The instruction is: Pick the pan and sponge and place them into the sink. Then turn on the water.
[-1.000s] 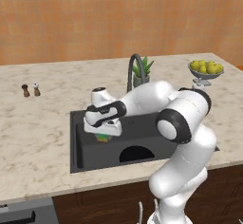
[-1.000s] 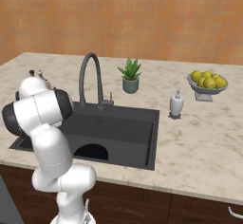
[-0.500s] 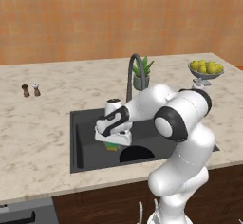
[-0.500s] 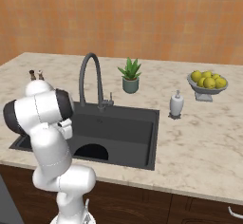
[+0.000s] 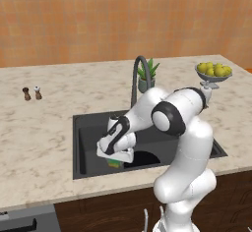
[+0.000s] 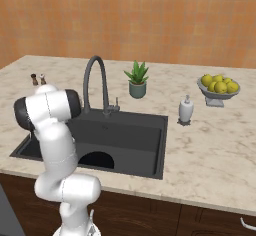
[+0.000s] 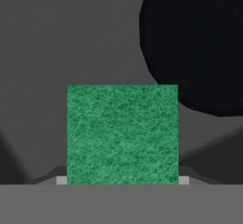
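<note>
The claw [image 5: 115, 158] is reaching down inside the sink [image 5: 87, 128], and it is gripping the sponge [image 7: 122, 134], whose green face is sitting squarely between the jaws in the hand view while a sliver of green and yellow is peeking out just under the hand in the left base view. Just beyond the claw and off to one side, the pan [image 7: 194, 42] is already lying in the basin as a round black shape, close to the sponge but apart from it. Judging by this, the sponge step is the one in hand and is nearing its end: the sponge is being carried low over the sink floor, though whether it is touching the floor I cannot tell. The next move is calling for the jaws to spread and let the sponge drop beside the pan, then for the arm to be lifting clear and swinging up behind the claw toward the tap [image 6: 95, 82] at the back of the sink to start the water.
</note>
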Controlling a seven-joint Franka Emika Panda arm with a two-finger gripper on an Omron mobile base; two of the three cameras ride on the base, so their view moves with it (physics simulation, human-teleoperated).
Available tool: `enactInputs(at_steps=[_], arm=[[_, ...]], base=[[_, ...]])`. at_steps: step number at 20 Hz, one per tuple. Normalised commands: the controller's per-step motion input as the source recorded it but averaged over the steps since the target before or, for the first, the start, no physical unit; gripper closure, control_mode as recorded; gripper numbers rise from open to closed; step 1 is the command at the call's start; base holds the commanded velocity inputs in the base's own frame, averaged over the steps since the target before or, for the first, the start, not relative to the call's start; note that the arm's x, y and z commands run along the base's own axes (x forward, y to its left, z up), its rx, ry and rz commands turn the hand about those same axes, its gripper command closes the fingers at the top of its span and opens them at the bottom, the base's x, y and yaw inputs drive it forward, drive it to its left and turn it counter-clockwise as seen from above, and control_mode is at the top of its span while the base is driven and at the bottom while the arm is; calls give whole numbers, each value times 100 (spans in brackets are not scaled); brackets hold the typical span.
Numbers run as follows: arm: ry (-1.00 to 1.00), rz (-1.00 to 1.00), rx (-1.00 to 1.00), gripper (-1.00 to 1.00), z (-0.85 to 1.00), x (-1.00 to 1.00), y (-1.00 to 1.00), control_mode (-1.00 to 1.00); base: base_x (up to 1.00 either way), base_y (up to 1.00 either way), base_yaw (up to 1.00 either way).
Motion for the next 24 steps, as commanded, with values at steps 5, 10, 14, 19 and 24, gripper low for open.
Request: enactInputs(at_steps=[5, 10, 14, 19, 24], arm=[[0, 0, 0, 100, -29, 1, 18, -100], [0, 0, 0, 100, -12, 0, 5, -100], [0, 0, 0, 100, -16, 0, 0, -100], [0, 0, 0, 100, -14, 0, 0, -100], [0, 0, 0, 100, -12, 6, 0, -100]], base=[[0, 0, 0], [0, 0, 0], [0, 0, 0], [0, 0, 0], [0, 0, 0]])
